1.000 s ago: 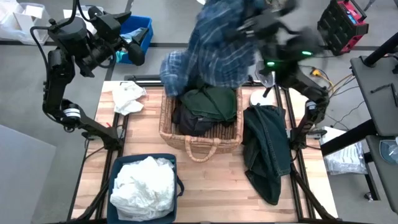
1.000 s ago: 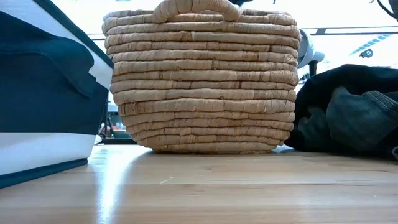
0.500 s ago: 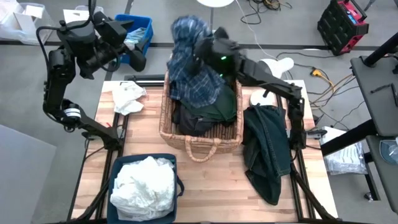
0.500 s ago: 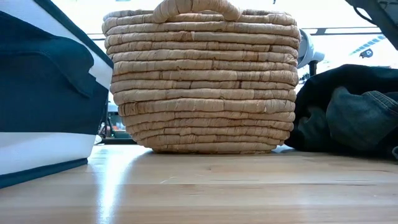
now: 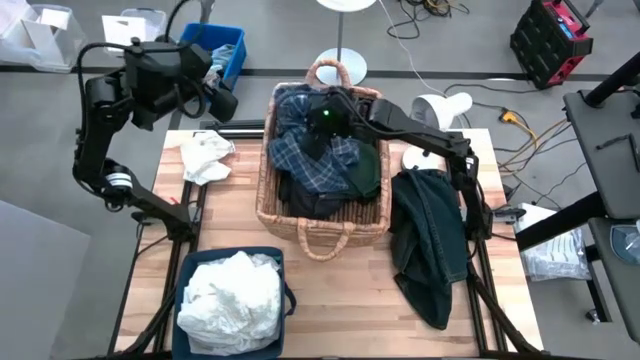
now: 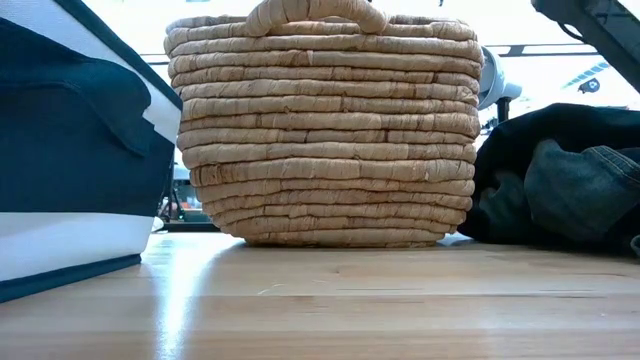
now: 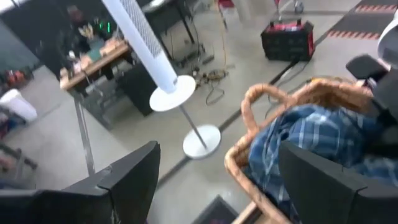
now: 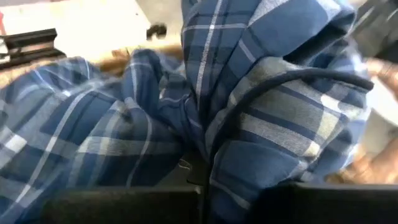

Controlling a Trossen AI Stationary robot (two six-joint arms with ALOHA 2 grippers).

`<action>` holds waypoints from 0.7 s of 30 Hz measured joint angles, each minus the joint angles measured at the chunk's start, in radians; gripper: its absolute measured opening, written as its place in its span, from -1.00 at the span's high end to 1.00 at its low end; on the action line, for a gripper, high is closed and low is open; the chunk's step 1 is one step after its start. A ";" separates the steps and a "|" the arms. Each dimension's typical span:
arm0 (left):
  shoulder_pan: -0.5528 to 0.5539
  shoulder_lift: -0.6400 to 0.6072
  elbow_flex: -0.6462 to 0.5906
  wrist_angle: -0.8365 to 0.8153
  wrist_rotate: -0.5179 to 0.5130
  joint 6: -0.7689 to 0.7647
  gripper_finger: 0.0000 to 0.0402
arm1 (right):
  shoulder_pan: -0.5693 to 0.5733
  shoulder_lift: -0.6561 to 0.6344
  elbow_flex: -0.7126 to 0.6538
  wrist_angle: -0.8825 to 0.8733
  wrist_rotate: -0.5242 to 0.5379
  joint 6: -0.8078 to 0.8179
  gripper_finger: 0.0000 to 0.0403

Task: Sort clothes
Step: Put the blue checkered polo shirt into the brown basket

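Observation:
A blue-and-white plaid shirt (image 5: 308, 150) lies bunched in the far half of a wicker basket (image 5: 268, 205), over a dark green garment (image 5: 366, 172) and a black one (image 5: 308, 203). My right gripper (image 5: 323, 118) is down in the basket, shut on the plaid shirt (image 8: 124, 124). My left gripper (image 5: 218, 98) is open and empty, held high beyond the table's far left corner; its wrist view (image 7: 224, 186) looks toward the basket's far handle (image 7: 261, 99). White clothes (image 5: 232, 298) fill a dark bin (image 5: 284, 300) at the near left. My right gripper pinches a gathered fold of the plaid shirt (image 8: 208, 158) between its two fingers, several layers bunched together. The fingers come from above, slanting down from the table's right. The rest of the shirt lies slack on the garments in the basket.
A charcoal garment (image 5: 430, 245) lies on the table right of the basket, also in the low view (image 6: 560, 175). A white garment (image 5: 204, 157) lies at the far left corner. A blue crate (image 5: 222, 52) and a fan base (image 5: 340, 66) stand beyond the far edge.
My right gripper has come down from high above the table's far edge into the basket, moving left, still shut on the plaid shirt. The shirt, which hung spread out in the air, now lies bunched on the green and black garments.

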 joint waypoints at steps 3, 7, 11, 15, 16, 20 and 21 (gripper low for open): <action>0.006 0.015 0.000 -0.048 0.008 -0.036 -0.47 | -0.041 0.004 -0.002 -0.065 -0.109 0.074 0.94; 0.008 0.036 0.000 -0.076 0.037 -0.044 -0.47 | -0.088 0.039 -0.002 -0.113 -0.281 0.158 0.94; 0.010 0.053 0.000 -0.075 0.037 -0.037 -0.47 | -0.101 0.098 -0.002 -0.162 -0.341 0.176 0.94; 0.019 0.064 0.000 -0.072 0.037 -0.017 -0.47 | -0.099 0.154 -0.002 -0.210 -0.346 0.164 0.94; 0.023 0.066 0.000 -0.072 0.037 -0.017 -0.47 | -0.098 0.169 -0.002 -0.221 -0.347 0.161 0.94; 0.044 0.077 0.000 -0.078 0.036 -0.017 -0.47 | -0.095 0.225 -0.002 -0.242 -0.347 0.126 0.94; 0.050 0.080 0.000 -0.077 0.036 -0.019 -0.47 | -0.095 0.240 -0.002 -0.244 -0.347 0.114 0.94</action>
